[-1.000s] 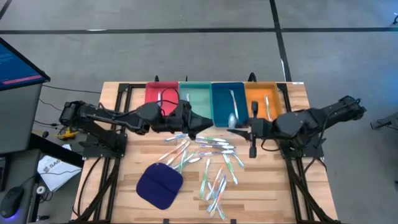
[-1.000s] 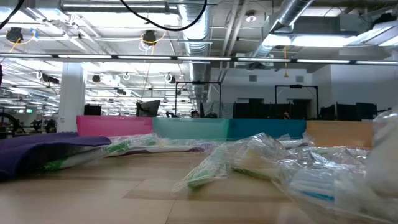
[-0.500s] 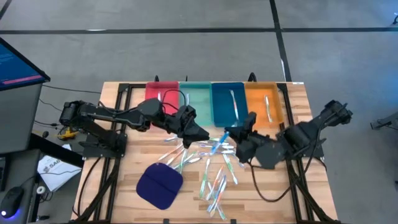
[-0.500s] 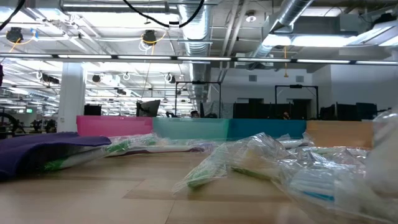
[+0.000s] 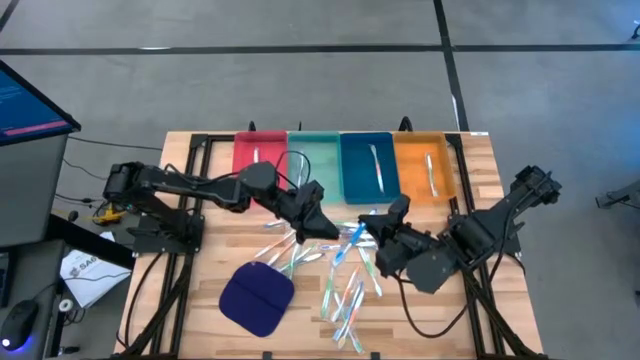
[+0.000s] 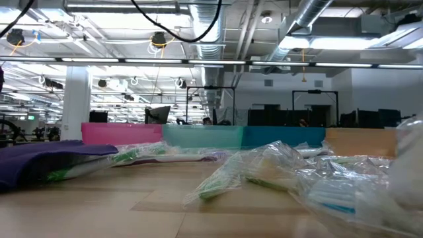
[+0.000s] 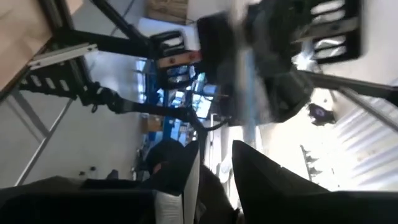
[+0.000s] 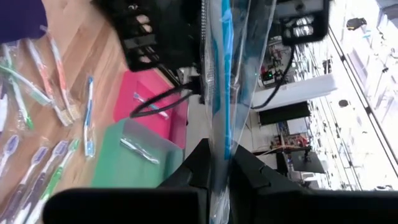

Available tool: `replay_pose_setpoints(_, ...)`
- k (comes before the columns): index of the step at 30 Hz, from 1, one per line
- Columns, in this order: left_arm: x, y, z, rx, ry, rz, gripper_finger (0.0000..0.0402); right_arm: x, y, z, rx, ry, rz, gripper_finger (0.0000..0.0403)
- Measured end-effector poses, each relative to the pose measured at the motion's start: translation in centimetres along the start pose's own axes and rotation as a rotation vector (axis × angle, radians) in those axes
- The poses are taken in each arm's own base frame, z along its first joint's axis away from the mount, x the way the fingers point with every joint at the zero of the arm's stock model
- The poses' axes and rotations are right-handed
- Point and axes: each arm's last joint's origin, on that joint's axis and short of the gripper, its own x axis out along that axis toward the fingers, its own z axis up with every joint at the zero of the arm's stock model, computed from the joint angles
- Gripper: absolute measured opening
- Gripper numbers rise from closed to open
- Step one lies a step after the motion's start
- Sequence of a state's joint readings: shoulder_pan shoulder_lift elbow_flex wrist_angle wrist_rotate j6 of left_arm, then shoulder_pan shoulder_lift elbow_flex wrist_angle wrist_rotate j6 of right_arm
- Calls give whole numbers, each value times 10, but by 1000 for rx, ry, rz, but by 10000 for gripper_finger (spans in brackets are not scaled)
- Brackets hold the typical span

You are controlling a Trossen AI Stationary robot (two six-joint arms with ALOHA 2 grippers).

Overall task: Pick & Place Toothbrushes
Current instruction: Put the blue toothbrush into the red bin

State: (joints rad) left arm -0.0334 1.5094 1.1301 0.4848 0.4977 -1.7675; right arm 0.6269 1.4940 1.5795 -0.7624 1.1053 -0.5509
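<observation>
Several toothbrushes (image 5: 345,285) in clear wrappers lie scattered on the wooden table (image 5: 190,290). Others lie in the red (image 5: 258,155), teal (image 5: 315,160), blue (image 5: 368,165) and orange (image 5: 425,165) trays along the far edge. My right gripper (image 5: 378,236) (image 8: 217,158) is shut on a wrapped blue toothbrush (image 5: 352,236) (image 8: 219,87) above the table's middle. My left gripper (image 5: 332,232) (image 7: 216,168) stands just left of that brush and points at it, a narrow gap between its fingers. In the left wrist view the brush (image 7: 247,81) shows blurred ahead. My right gripper pinches the wrapped blue toothbrush near one end (image 8: 217,140) between its two fingers. The fingers come from the table's right, nearly level. The brush runs crosswise to the fingers, toward my left gripper, and is lifted clear of the table. Whether my left gripper touches the brush's free end, I cannot tell.
A dark blue cloth pad (image 5: 257,298) lies near the front left of the table. The loose brushes (image 6: 277,175) fill the table's middle and near side. A monitor (image 5: 30,100) stands off the table to the far left.
My right gripper has come from in front of the blue and orange trays toward the table's middle and near side, rolling as it went, with the toothbrush held clear of the table. My left gripper has turned and drifted right and down, toward the brush.
</observation>
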Motion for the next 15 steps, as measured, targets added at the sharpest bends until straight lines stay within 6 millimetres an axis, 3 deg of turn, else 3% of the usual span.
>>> replay_pose_setpoints(5, 3, 1, 6, 19, -1, -54, 108, 0, 0, 0, 24, 1, 0, 19)
replay_pose_setpoints(15, 2, 1, 13, -12, -17, -70, 204, 4, -1, -2, 16, 17, -2, 19)
